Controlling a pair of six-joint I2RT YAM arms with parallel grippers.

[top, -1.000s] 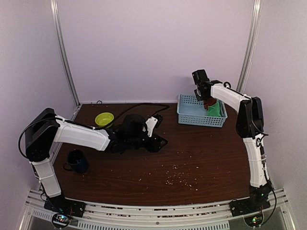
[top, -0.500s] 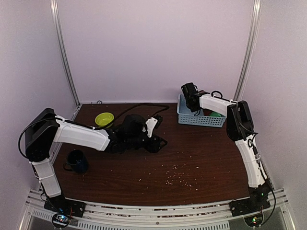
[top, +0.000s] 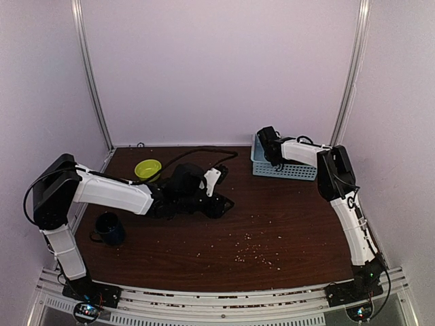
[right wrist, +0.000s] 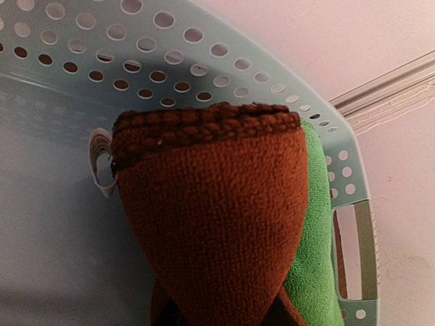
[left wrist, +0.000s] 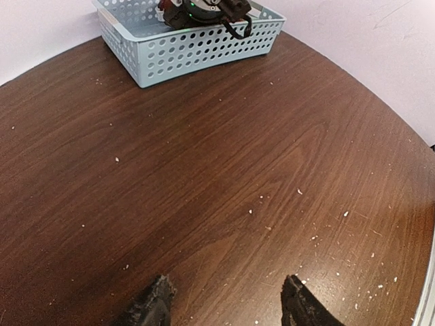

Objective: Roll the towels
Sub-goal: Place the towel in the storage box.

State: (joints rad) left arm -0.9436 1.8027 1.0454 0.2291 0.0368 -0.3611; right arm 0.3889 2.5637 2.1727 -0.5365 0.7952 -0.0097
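In the right wrist view the rust towel (right wrist: 211,224) is bunched into a fold, and my right gripper (right wrist: 217,316) is shut on its lower end. It hangs inside the light-blue basket (right wrist: 170,41), with the green towel (right wrist: 316,272) lying right behind it against the basket's handle side. From above, the right gripper (top: 268,146) is low in the left end of the basket (top: 289,168), hiding both towels. My left gripper (left wrist: 228,302) is open just above bare wood at mid-table, holding nothing; the basket (left wrist: 197,47) lies ahead of it.
A yellow-green bowl (top: 147,168) sits at the back left and a dark mug (top: 109,227) near the left arm's base. A black cable (top: 204,151) trails along the back. Crumbs (top: 251,248) are scattered on the wooden table (top: 285,224).
My right arm has come down with the rust towel, from above the basket into it. The left arm has stayed put.
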